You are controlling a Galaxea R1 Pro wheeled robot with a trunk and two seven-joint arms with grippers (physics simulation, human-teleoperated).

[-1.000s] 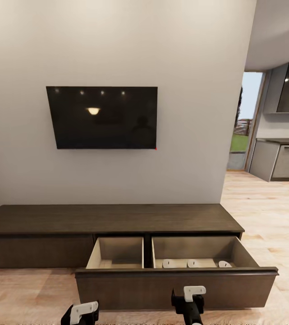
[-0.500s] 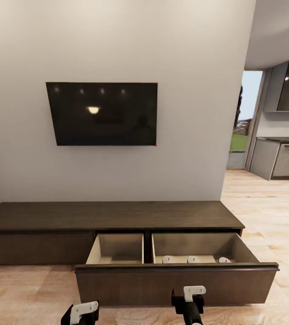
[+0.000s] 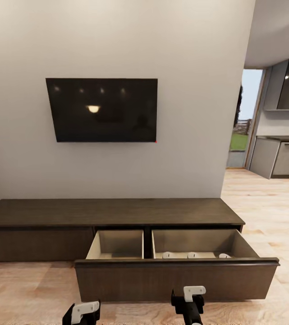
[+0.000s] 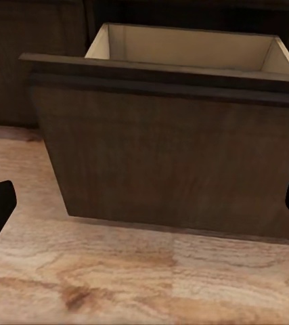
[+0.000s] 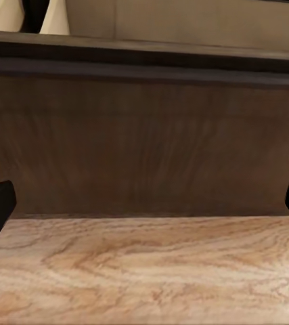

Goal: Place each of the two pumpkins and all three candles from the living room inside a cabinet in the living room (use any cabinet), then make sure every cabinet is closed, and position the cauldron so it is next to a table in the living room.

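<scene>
Dark-brown cabinet (image 3: 112,212), drawer (image 3: 176,280) is seen pulled out, candles (image 3: 191,255) inside; left gripper (image 4: 144,210) and right gripper (image 5: 144,210) are spread, empty; an off-centre push risks jamming it

Your head view faces the long dark-brown wooden cabinet (image 3: 112,212) from above; both wrist views look close at its open drawer front (image 4: 171,162).
</scene>
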